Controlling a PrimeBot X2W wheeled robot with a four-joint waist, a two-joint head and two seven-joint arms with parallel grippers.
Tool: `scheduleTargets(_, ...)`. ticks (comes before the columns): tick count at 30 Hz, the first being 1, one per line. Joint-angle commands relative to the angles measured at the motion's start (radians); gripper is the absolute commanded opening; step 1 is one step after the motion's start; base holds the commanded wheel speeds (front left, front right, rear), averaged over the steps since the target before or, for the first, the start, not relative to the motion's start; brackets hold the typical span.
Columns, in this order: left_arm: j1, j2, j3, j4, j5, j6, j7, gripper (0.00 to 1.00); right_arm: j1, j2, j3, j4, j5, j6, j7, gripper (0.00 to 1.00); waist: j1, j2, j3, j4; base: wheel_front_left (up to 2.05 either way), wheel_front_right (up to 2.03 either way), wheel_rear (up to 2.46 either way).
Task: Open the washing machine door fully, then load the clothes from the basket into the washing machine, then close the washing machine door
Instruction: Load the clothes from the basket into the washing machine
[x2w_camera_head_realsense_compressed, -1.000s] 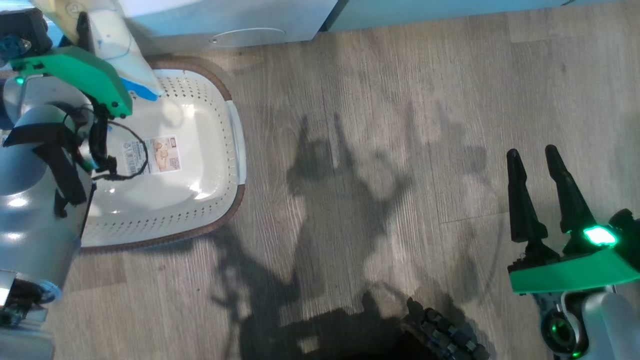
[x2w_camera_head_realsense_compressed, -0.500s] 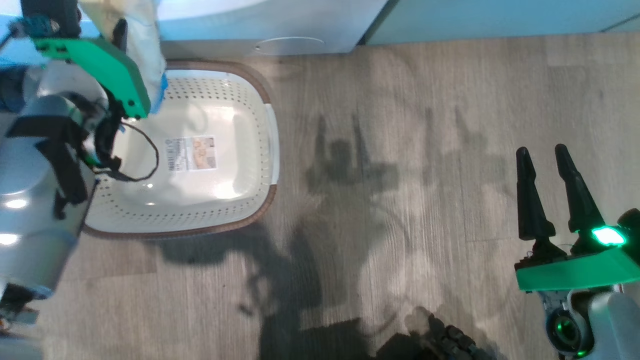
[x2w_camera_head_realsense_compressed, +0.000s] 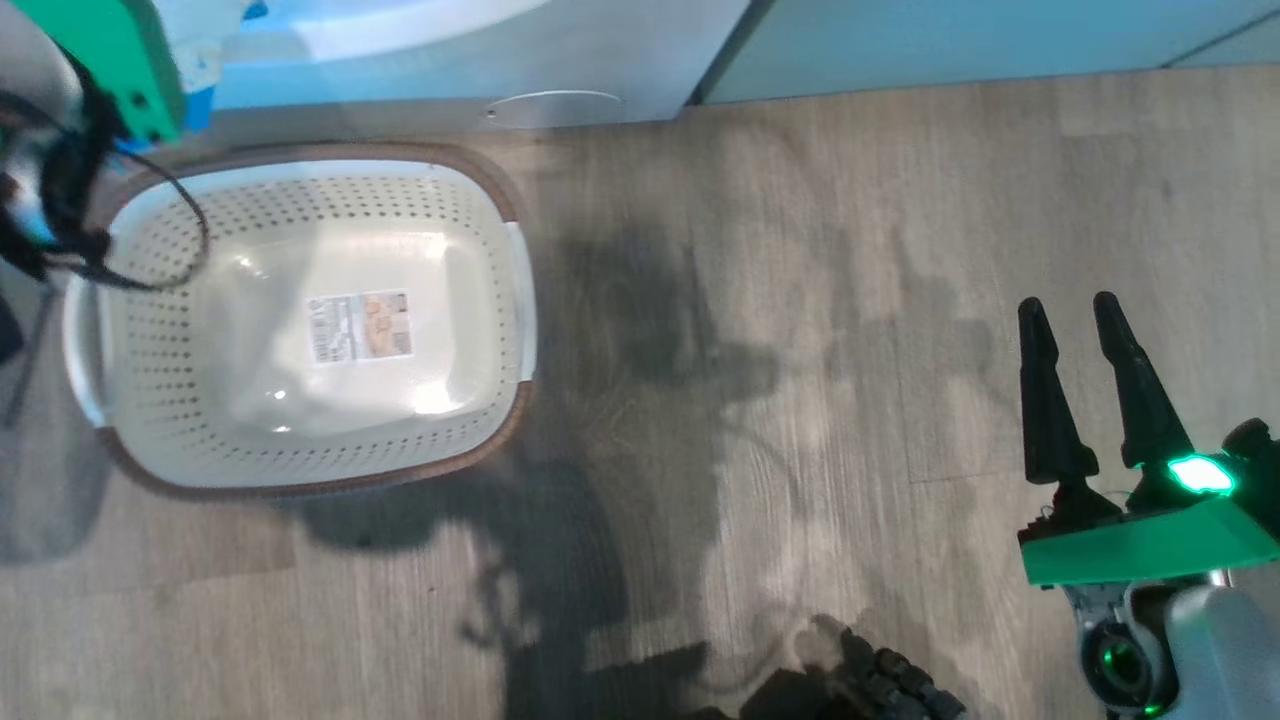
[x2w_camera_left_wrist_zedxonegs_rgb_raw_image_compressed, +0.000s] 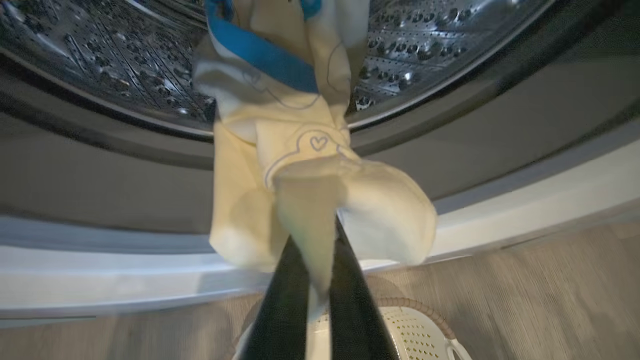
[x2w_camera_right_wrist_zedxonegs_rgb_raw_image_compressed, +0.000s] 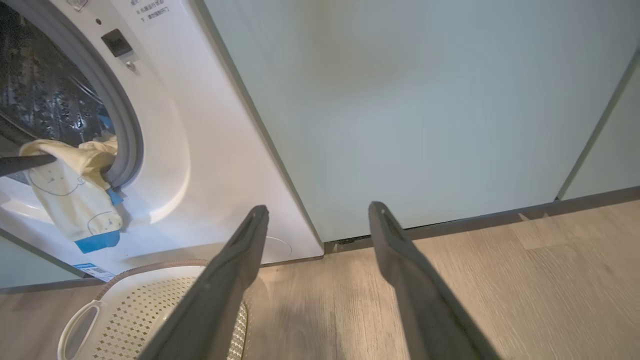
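The left end effector is clamped on the clothes, its 2 dark fingers pressed together with cream fabric pinched between them. The bundle hangs directly off the fingertips, at the grey-rimmed opening of the washing machine. The upper part, with its blue band, reaches far into the steel drum. The lower folds droop over the near lip of the opening. In the right wrist view the garment dangles down the machine's white front, its blue hem lowest.

The basket sits on the wooden floor, just near of the machine and below the hanging clothes. A label sticker shows on its bottom.

The right end effector hangs well to the right over bare floor, its fingers spread apart and gripping nothing. It faces a pale cabinet.
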Motion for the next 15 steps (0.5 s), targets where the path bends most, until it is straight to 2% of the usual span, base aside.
scheduleTargets(1,-0.052,0.062,0.046,-0.039,-0.003,0.011,0.008,0.00,0.006,-0.016,0.018,-0.020,0.010,-0.003,-0.010,1.00,0.0000,0.0000,0.008,-0.020,0.00,0.00,0.00)
scheduleTargets(7,-0.124,0.093,0.048,-0.025,0.011,0.012,0.045,0.00,0.008,-0.016,0.035,-0.014,0.036,-0.003,-0.010,1.00,0.0000,0.0000,0.027,-0.070,0.00,0.00,0.00)
scheduleTargets(15,-0.242,0.114,0.021,0.053,0.041,-0.021,0.074,0.00,0.002,-0.016,0.067,-0.013,0.075,-0.003,-0.010,1.00,0.0000,0.0000,0.072,-0.133,0.00,0.00,0.00)
